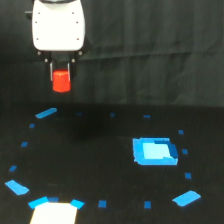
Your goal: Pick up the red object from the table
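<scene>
The red object (61,81) is a small bright red-orange block held between the fingers of my gripper (61,75) at the upper left of the exterior view. The gripper's white housing (57,25) is above it, and the block hangs clear above the black table (100,165), with dark backdrop behind it. The jaws are shut on the block's upper part; its lower half shows below the fingertips.
A large blue square patch (155,151) lies on the table at the right. Small blue tape marks ring the surface, such as one (46,113) below the gripper and one (186,198) at the lower right. A white-and-blue shape (55,210) sits at the bottom edge.
</scene>
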